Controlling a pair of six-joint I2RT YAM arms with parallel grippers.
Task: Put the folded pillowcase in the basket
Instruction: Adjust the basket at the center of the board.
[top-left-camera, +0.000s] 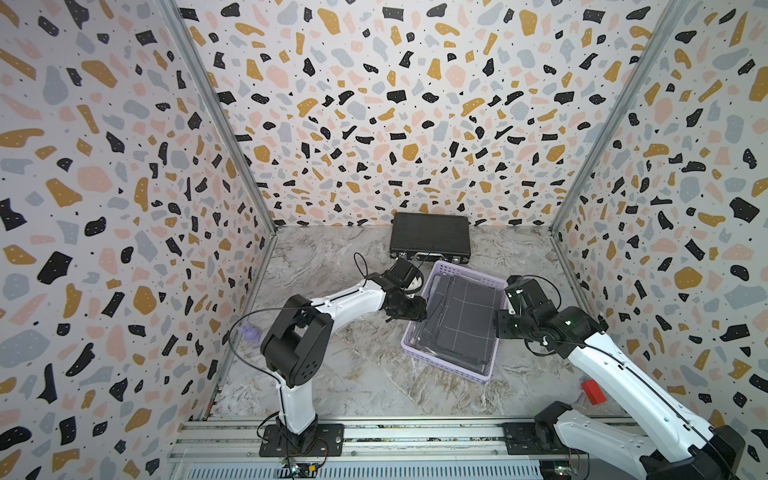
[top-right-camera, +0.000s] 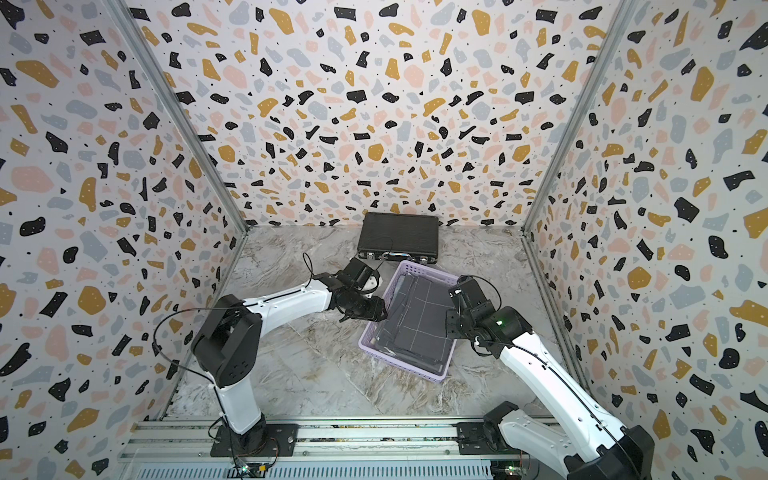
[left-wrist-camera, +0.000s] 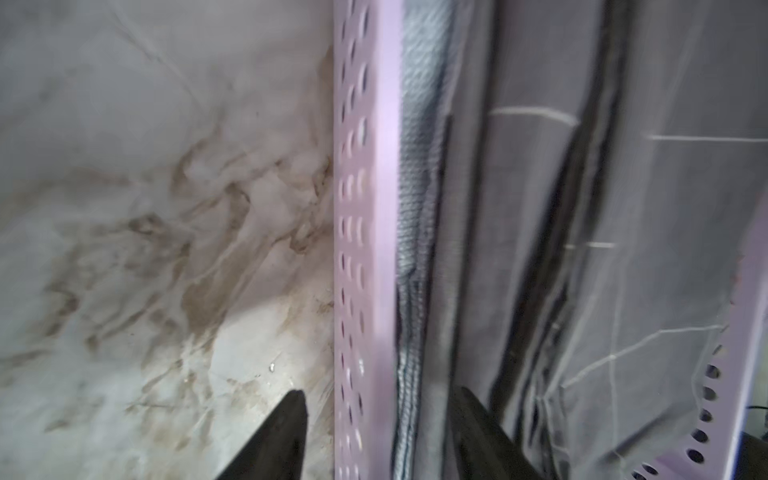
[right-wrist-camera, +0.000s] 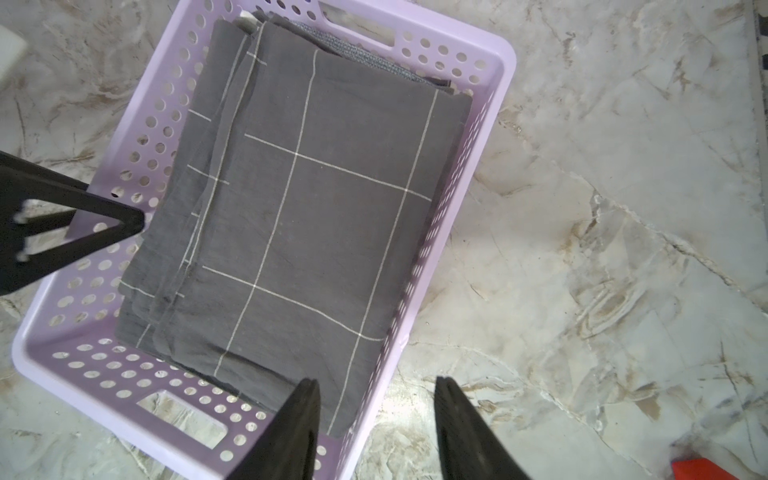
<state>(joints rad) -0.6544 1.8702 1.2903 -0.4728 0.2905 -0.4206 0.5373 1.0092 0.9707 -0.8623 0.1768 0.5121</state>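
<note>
Folded dark-grey pillowcase with thin white grid lines (right-wrist-camera: 316, 216) is lying flat inside the shallow lavender perforated plastic basket (right-wrist-camera: 95, 365). My left pincer (left-wrist-camera: 381, 392) is hanging open and empty, straddling one long wall. My right pincer (right-wrist-camera: 377, 381) is gaping empty across the opposite wall. Beneath, the marbled table (right-wrist-camera: 602, 166) is carrying the basket.

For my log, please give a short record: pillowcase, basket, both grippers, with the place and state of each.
pillowcase: folded, flat inside the basket
basket: on the table, near the black case
left gripper: open, astride a basket wall, empty
right gripper: open, at the basket's other side, empty
</note>
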